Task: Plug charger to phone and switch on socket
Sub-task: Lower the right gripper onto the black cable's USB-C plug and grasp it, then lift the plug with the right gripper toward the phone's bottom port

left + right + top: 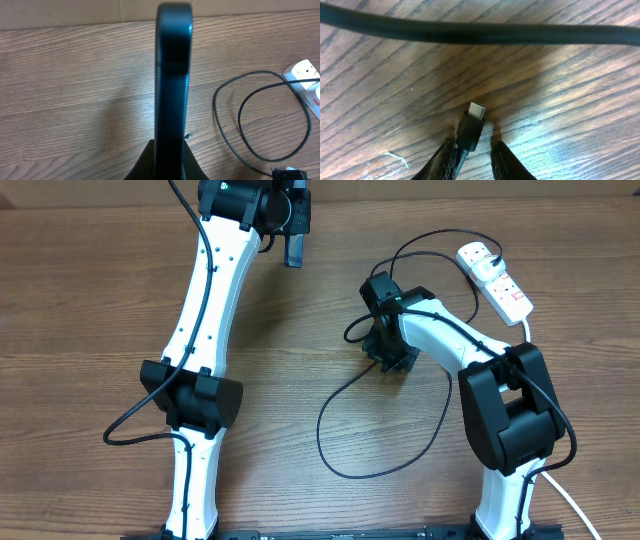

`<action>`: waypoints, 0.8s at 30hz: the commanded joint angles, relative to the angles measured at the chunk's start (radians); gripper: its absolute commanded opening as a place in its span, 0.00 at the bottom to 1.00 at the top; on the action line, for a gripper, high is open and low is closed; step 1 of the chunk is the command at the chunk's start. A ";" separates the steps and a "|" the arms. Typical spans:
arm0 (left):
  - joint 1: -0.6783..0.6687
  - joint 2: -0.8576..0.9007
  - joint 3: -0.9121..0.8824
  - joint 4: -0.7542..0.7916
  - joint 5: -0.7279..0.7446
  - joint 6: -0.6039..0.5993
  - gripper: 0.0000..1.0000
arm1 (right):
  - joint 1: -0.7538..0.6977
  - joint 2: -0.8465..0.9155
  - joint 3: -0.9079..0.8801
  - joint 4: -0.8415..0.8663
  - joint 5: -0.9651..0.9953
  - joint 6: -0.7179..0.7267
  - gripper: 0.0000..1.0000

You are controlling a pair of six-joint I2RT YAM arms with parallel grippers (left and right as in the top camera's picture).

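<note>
Charger tip: the connector tip (476,110) is poking out from between the right gripper's fingers, metal end leading. That looks like the way to offer it to a port.
Charger cable: the charger (345,445) is looping over the right half of the table (90,330), with one strand crossing just beyond the tip. Its other end is running up to the socket.
Phone: the phone (173,75) is being held up on its thin edge near the middle of the far edge. No port is showing.
Socket: the socket (497,278) is lying in the far right corner. Its switches are too small to read.
Left gripper: the left gripper (290,222) is clamping the phone, probably so that an end is standing free for the plug.
Right gripper: the right gripper (475,160) is straddling the connector body. The body is leaning on one finger with a gap showing on the other side, so I cannot tell whether the grip is firm.
Step in hand: I'm judging that the tip is being readied, well apart from the phone. Nothing is mating yet.
Risk: the loose loops are threatening to drag as the tip travels.
</note>
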 commanded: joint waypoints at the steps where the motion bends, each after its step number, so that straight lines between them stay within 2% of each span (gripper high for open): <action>1: 0.010 -0.023 0.019 0.005 -0.009 0.010 0.04 | -0.006 0.021 -0.010 -0.005 0.001 0.001 0.23; 7: 0.010 -0.023 0.019 0.005 -0.009 0.010 0.04 | -0.006 0.021 -0.010 -0.008 -0.047 0.001 0.21; 12: 0.010 -0.023 0.019 0.005 -0.009 0.010 0.04 | -0.006 0.021 -0.010 -0.007 -0.046 0.002 0.13; 17: 0.010 -0.023 0.019 0.005 -0.009 0.010 0.04 | -0.006 0.021 -0.010 -0.001 -0.042 0.001 0.11; 21: 0.010 -0.023 0.019 0.005 -0.008 0.010 0.04 | -0.006 0.021 -0.010 0.000 -0.037 0.001 0.04; 24: 0.010 -0.023 0.019 0.006 -0.005 0.010 0.04 | -0.007 0.020 -0.008 0.002 -0.035 -0.005 0.04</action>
